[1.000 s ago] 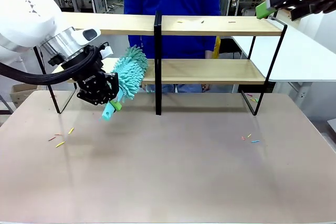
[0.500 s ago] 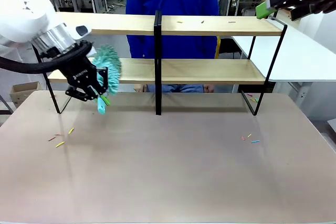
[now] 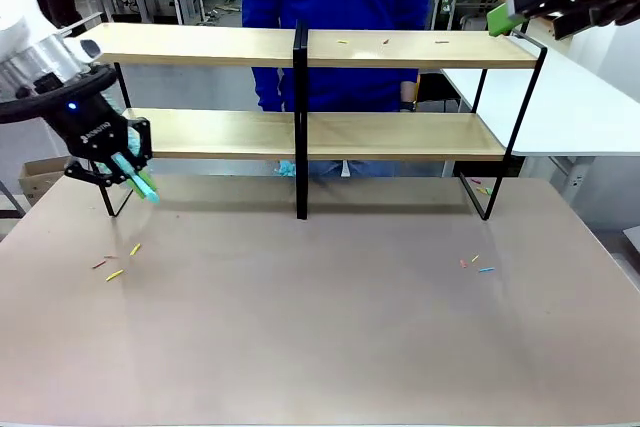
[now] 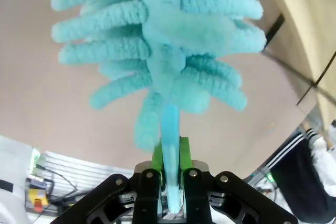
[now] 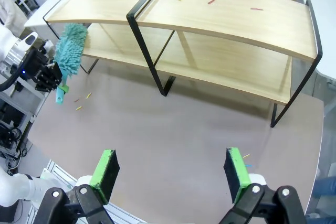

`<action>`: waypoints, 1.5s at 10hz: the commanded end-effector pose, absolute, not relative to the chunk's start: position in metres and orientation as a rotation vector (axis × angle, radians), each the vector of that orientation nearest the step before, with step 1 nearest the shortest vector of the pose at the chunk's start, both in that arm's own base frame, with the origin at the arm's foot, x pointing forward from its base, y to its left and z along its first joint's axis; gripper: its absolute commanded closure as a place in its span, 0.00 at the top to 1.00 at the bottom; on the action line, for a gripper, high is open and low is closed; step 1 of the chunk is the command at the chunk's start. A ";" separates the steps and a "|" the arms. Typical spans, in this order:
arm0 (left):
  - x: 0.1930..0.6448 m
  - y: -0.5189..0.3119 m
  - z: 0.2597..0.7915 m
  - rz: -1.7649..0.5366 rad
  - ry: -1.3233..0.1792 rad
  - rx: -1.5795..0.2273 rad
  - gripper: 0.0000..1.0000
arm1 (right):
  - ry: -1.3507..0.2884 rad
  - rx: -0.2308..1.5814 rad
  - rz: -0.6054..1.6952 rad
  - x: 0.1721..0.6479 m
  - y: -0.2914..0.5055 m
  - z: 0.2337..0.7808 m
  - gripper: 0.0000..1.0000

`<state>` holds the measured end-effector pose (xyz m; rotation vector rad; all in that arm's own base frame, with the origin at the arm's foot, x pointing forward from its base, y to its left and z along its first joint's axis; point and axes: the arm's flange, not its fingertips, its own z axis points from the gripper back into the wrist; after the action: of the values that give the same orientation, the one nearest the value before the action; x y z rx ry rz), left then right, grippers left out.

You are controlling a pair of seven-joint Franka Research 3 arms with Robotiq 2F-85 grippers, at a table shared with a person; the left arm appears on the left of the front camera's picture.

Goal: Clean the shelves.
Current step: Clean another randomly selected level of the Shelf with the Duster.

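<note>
Beige table (image 3: 330, 347) w/ the shelves (image 3: 400, 134) at far edge, small coloured bits (image 3: 118, 265) left & right.

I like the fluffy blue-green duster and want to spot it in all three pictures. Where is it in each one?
Front view: just the duster handle peeks out of the left gripper, far left beside the shelves.
Left wrist view: the fluffy head sits in the upper middle, handle pinched between the green pads.
Right wrist view: upper left, by the shelves' left end.
Shared landmark: the shelves' black centre post.

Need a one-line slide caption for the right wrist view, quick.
Open right gripper hovers above the table and the shelves while the left gripper holds a teal duster.
</note>
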<state>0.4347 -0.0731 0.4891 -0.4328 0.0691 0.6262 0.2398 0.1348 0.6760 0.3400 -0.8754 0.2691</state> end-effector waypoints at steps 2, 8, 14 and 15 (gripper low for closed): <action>0.426 -0.074 0.496 0.661 -0.095 -0.512 0.13 | -0.875 0.348 0.271 0.241 0.134 0.677 1.00; 0.412 -0.085 0.495 0.277 -0.036 -0.567 0.13 | -0.875 0.348 0.271 0.241 0.134 0.677 1.00; 0.325 -0.022 0.512 -0.596 0.335 -0.691 0.13 | -0.875 0.348 0.271 0.241 0.134 0.677 1.00; 0.308 -0.010 0.516 -0.702 0.293 -0.717 0.13 | -0.875 0.348 0.271 0.241 0.134 0.677 1.00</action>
<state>0.3115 -0.0266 0.5072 -0.7053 0.3335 -0.5931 0.2399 0.1348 0.6760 0.3400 -0.8753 0.2690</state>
